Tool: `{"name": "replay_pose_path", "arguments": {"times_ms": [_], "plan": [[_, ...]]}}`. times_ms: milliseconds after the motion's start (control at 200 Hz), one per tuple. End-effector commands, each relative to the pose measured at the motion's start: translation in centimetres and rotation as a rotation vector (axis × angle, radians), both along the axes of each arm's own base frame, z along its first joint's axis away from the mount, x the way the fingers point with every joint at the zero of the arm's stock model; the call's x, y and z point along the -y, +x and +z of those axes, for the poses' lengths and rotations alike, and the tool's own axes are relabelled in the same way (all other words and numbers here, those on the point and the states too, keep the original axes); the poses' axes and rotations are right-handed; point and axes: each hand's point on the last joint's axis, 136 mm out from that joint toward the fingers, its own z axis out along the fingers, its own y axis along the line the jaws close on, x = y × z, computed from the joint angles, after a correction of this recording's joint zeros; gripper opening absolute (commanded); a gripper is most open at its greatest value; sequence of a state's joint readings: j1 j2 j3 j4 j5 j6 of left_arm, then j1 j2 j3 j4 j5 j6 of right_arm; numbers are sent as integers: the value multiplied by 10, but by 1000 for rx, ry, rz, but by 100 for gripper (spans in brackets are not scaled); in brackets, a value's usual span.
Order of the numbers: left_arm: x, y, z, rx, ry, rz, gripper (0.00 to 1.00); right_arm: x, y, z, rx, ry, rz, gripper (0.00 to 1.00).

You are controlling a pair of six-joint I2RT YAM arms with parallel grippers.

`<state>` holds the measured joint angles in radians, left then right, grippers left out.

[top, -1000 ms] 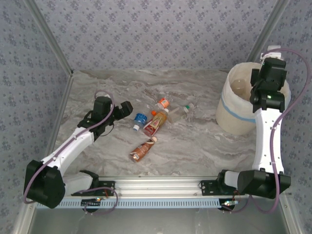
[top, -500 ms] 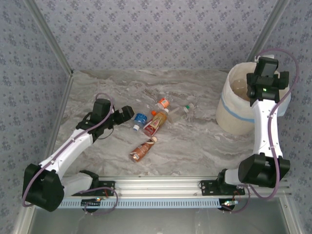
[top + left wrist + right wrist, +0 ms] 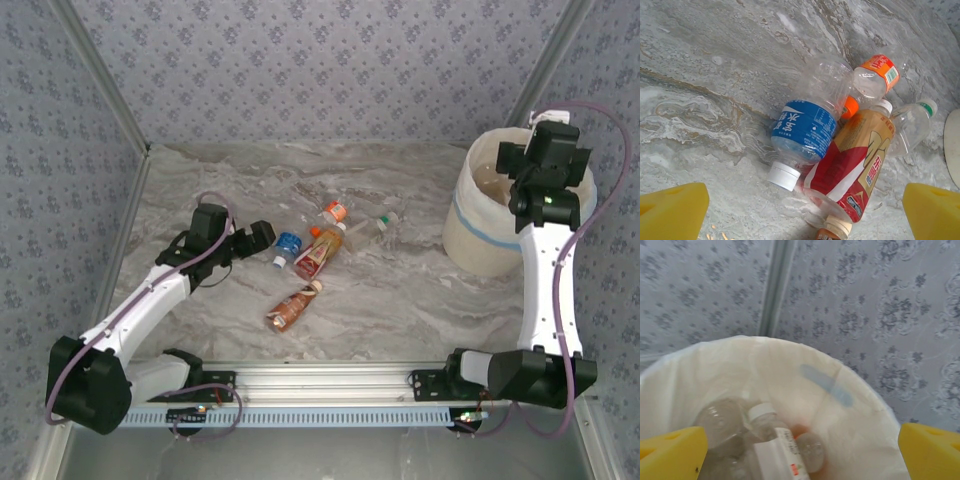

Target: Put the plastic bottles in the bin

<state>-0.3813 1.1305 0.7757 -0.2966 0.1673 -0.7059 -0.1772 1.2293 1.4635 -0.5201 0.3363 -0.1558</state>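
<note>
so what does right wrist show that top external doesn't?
Right wrist: the inside of the bin, where a white-capped bottle lies among clear bottles.
Top external: loose bottles on the table, with a blue-label bottle just ahead of the open left gripper.
Both: the bin's cream liner and the patterned wall.

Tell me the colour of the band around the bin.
Light blue; the band shows best in the top external view.

Bottle cluster [image 3: 315, 242] lies mid table [image 3: 420, 290], 1 more bottle [image 3: 293, 309] apart toward front edge, bin [image 3: 478, 240] at far R corner w/ several bottles [image 3: 772, 437] inside it.
</note>
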Motion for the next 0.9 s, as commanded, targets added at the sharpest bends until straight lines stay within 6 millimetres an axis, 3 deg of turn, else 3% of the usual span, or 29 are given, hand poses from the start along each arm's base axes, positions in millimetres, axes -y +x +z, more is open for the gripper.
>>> {"name": "replay_pose_path", "arguments": {"times_ms": [0, 255, 405, 570, 690, 894], "plan": [[3, -9, -11, -38, 17, -50, 99, -30, -6, -1, 60, 152, 112, 100], [4, -32, -33, -125, 69, -94, 99, -109, -12, -4, 105, 441, 394, 100], [-2, -57, -47, -179, 194, -125, 99, -154, -17, -8, 63, 410, 492, 100], [9, -83, -54, -176, 198, -198, 99, -192, -21, -4, 95, 439, 575, 100], [17, -102, -63, -192, 206, -268, 100, -215, -21, -7, 118, 478, 623, 100], [30, -125, -74, -124, 342, -400, 99, -233, -17, -16, 116, 486, 626, 100]]}}
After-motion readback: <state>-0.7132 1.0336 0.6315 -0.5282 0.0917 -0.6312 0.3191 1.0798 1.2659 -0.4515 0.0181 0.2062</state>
